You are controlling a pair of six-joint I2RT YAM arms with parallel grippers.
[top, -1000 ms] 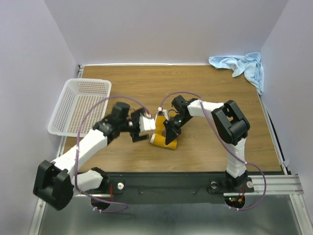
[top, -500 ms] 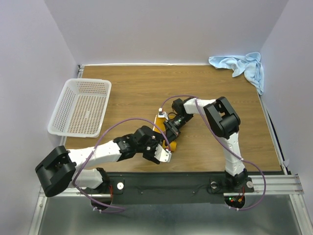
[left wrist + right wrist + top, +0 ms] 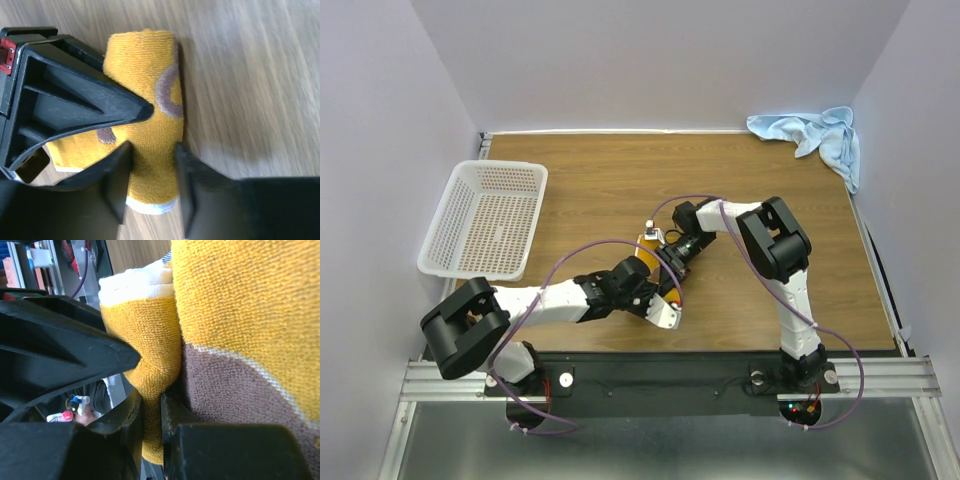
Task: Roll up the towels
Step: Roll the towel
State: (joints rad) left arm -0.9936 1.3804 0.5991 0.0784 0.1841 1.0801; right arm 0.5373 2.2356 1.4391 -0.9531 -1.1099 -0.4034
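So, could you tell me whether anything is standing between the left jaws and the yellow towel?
Nothing visible does. The jaws of the left gripper sit on either side of the yellow towel at its near end. The right gripper pinches a fold farther along the roll, not between them.

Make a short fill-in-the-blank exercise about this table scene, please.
1. The yellow towel, gripped by the left claw and the right claw, is ____ into a cylinder.
2. The blue towel lies crumpled in the far ____ corner of the table.
3. The white basket holds ____ towels.
Missing words: rolled; right; no.
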